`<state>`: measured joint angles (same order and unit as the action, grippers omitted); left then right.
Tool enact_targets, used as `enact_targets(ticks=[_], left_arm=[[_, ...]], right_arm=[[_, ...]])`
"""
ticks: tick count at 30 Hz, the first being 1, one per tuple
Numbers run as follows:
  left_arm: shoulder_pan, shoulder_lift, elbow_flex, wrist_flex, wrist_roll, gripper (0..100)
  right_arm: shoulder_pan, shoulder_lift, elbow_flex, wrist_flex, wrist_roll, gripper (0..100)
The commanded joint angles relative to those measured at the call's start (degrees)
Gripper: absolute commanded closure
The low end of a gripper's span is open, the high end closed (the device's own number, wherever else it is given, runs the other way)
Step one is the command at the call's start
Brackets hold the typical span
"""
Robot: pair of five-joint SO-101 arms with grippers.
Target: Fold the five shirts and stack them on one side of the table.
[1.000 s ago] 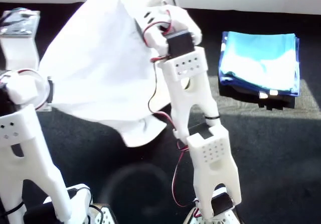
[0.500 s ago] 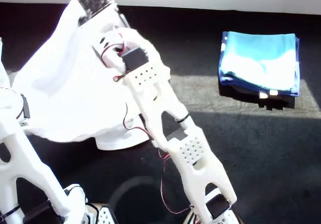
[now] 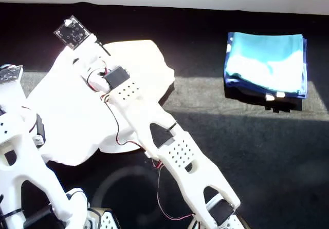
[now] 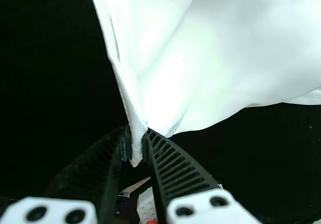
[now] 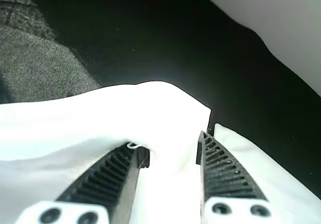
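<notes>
White shirt (image 3: 77, 111) lies rumpled at left. Left gripper (image 4: 134, 144) clamped on its edge. Right gripper (image 5: 168, 146) jaws apart, fabric bunched between. Folded shirt stack (image 3: 266, 64) far right.

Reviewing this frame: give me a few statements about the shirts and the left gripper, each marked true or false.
1. The left gripper is shut on an edge of the white shirt. True.
2. The top shirt of the folded stack is red. False: it is light blue.
3. The white shirt lies on top of the folded stack. False: the two are well apart, with bare table between them.
4. Darker blue cloth shows along the stack's edges, under the top shirt. True.
</notes>
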<state>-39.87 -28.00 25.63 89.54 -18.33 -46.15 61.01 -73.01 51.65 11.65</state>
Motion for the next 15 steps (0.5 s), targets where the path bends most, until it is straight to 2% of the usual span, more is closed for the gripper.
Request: enact_targets(ticks=[1,8,15], left_arm=[[-0.75,-0.75,0.04,-2.55,-0.44,99],[-0.66,-0.48,0.13,-5.01,-0.35,99],[-0.4,-0.48,0.04,-6.68,-0.35,99]], right_arm=[[2.68,-7.6,-5.58,5.76,0.44,83.6],[5.58,-11.74,-15.96,17.45,0.18,83.6],[0.48,-10.59,-17.36,26.68,0.18,83.6]])
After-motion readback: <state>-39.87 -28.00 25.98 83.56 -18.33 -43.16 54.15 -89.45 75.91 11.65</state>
